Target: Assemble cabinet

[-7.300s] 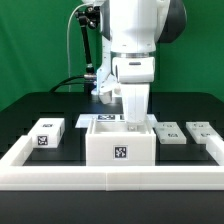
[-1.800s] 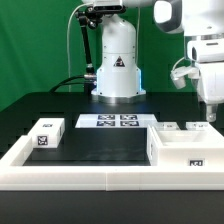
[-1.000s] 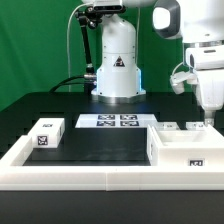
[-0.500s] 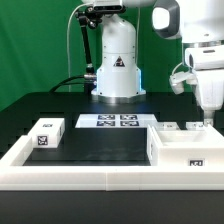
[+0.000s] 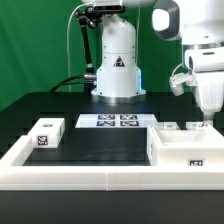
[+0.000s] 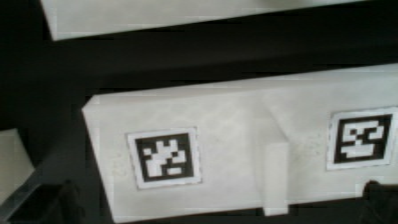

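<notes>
Cabinet box (image 5: 180, 150) at exterior view's right; gripper (image 5: 207, 120), spread wide, just above-behind.

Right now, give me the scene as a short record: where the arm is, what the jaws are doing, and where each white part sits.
arm: at the exterior view's right, hanging over the small flat parts
jaws: open, holding nothing
cabinet box: open-topped, front of the exterior view's right, at the border rail
small flat parts: just behind the cabinet box
tagged block: alone at the exterior view's left
marker board: centre back
</notes>
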